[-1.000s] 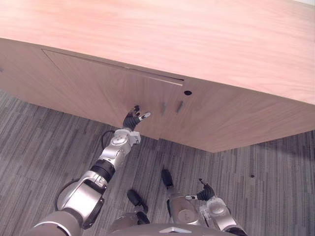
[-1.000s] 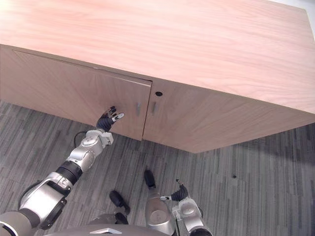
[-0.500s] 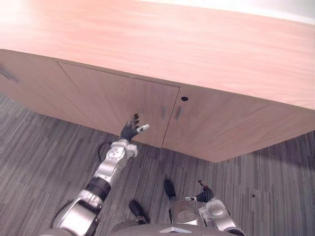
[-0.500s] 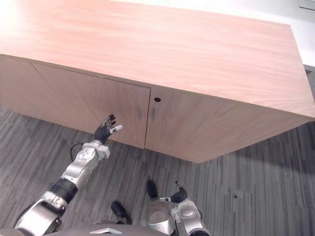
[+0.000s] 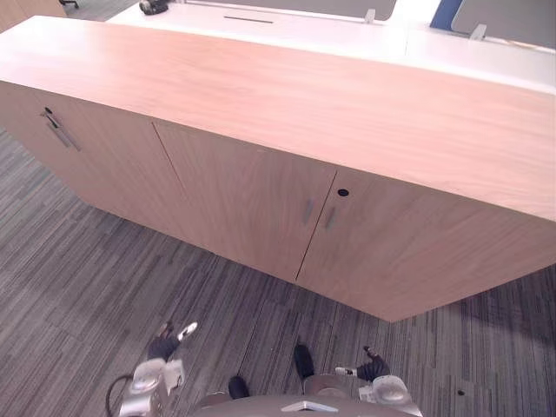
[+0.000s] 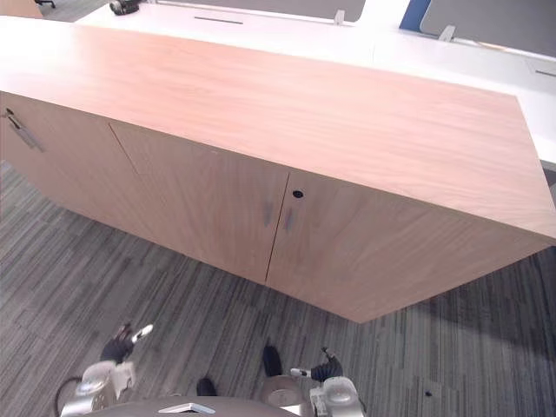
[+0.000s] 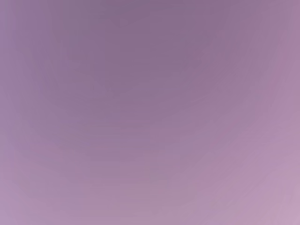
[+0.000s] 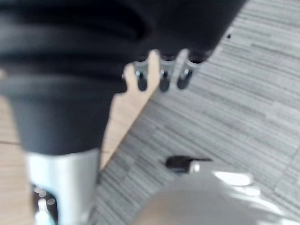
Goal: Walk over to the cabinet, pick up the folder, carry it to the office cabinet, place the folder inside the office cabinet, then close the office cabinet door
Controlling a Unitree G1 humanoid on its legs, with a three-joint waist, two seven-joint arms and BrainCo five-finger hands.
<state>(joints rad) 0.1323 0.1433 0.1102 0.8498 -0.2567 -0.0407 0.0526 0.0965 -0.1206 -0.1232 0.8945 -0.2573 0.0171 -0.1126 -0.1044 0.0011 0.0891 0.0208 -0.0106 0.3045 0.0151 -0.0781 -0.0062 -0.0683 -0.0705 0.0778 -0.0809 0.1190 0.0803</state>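
Note:
The long wooden office cabinet [image 5: 287, 104] stands across the view with its doors shut flush. Two slim handles [image 5: 318, 213] sit on either side of the middle seam, below a small dark keyhole [image 5: 342, 192]. My left hand [image 5: 163, 349] hangs low over the carpet at the lower left, well clear of the left door [image 5: 248, 195], with relaxed fingers and the thumb out, holding nothing. My right hand [image 5: 373, 370] hangs low at the lower right, also with nothing in it; in the right wrist view its fingers [image 8: 161, 75] point loosely at the floor.
Grey striped carpet [image 5: 78, 269] lies in front of the cabinet. Another door with a metal handle [image 5: 57, 130] is at the cabinet's far left. White desks [image 5: 287, 26] stand behind it, with a dark object [image 5: 156, 7] on one.
My left hand has come off the left door and dropped to the lower left. The door now sits flush. The camera has lifted, showing more of the cabinet top and the desks behind.

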